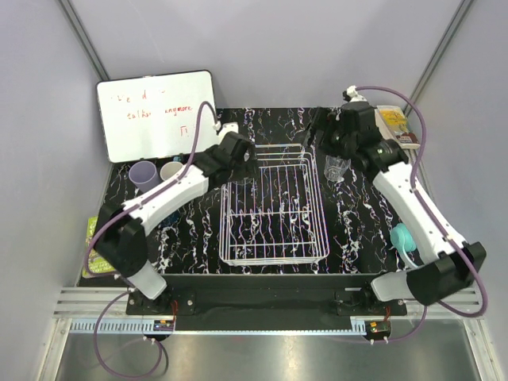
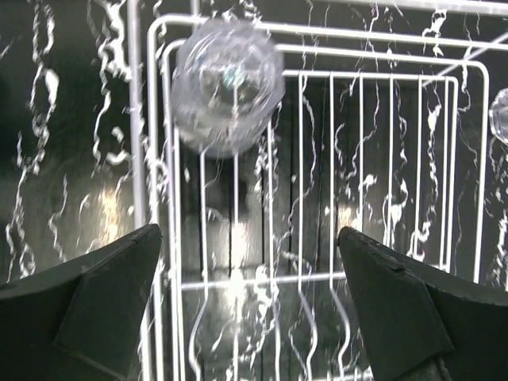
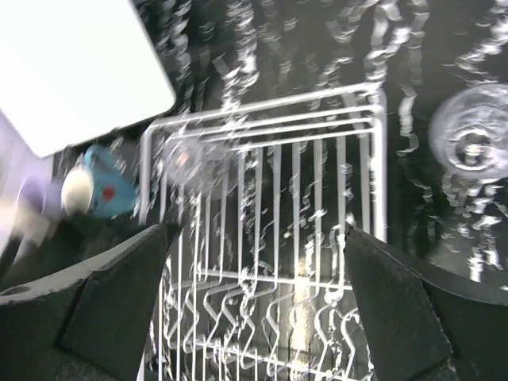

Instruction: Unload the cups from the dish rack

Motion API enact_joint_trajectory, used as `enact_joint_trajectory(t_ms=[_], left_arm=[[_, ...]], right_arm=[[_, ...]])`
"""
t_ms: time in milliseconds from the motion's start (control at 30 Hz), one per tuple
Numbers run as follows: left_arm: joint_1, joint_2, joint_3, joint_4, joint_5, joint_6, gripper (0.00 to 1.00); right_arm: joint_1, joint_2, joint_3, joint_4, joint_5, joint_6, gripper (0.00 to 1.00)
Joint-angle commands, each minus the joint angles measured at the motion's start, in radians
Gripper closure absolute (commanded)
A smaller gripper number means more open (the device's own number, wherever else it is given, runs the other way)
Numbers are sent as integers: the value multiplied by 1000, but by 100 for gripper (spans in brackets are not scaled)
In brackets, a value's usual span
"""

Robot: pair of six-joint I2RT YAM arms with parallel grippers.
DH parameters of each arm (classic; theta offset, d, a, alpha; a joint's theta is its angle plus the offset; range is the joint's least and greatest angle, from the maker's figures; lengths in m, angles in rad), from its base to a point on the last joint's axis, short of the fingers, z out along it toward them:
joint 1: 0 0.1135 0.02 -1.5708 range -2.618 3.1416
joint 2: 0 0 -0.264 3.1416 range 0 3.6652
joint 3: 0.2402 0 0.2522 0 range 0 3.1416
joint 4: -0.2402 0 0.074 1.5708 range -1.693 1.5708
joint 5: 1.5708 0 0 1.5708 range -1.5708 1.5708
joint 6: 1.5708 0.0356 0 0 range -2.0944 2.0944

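Nearest me, the teal mug (image 1: 402,236) stands on the table (image 1: 357,222), right of the dish rack (image 1: 274,259). One clear glass (image 2: 228,86) sits in the rack's far-left corner, and my left gripper (image 2: 248,234) hangs above it, fingers apart. Right gripper (image 3: 260,234): fingers apart, holding nothing. A second glass (image 1: 336,168) stands just outside the rack's far-right corner. The lavender tumbler (image 1: 143,175) is on the far left, near the whiteboard (image 1: 155,115).

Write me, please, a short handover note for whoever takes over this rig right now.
Left gripper: open, empty, above the clear glass in the dish rack's far-left corner.
Right gripper: open, empty, by the rack's far-right end.
Done: four cups stand on the table. The second clear glass is right of the rack, the teal mug is nearer on the right, and the lavender tumbler and blue mug are on the left.
Left: the one glass in the rack.
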State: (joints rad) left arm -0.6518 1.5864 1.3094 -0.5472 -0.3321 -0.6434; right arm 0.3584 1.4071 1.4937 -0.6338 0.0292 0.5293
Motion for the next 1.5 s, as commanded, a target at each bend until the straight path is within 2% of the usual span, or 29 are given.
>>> enact_joint_trajectory(t_ms=[0, 133, 300, 467, 833, 967, 1100, 1167, 1233, 1267, 1333, 1467], left_arm=[[49, 105, 138, 6, -39, 60, 1], [99, 204, 224, 3, 7, 68, 1], [116, 300, 287, -5, 4, 85, 1], [123, 389, 346, -14, 27, 105, 1], [127, 438, 343, -13, 44, 106, 1], [127, 451, 335, -13, 51, 119, 9], [127, 461, 332, -34, 22, 123, 12], [127, 471, 338, -49, 15, 128, 27], [127, 472, 335, -56, 7, 126, 46], [127, 471, 333, -56, 7, 125, 74], [127, 463, 323, -56, 8, 117, 100], [126, 426, 294, -54, 4, 106, 100]], right_arm=[[85, -129, -180, 149, 44, -51, 0], [90, -230, -320, 210, 18, -8, 0], [93, -301, -404, 243, 34, -22, 0], [94, -300, -432, 255, 22, -15, 0], [94, -296, -472, 272, 18, -2, 0], [94, -292, -480, 273, 12, 3, 0], [94, -301, -487, 272, 9, 5, 0], [93, -304, -487, 275, 12, 6, 0], [93, -307, -493, 275, 12, 6, 0], [94, -309, -497, 273, 11, 8, 0], [93, -310, -500, 276, 9, 9, 0], [93, -318, -507, 276, 6, 12, 0]])
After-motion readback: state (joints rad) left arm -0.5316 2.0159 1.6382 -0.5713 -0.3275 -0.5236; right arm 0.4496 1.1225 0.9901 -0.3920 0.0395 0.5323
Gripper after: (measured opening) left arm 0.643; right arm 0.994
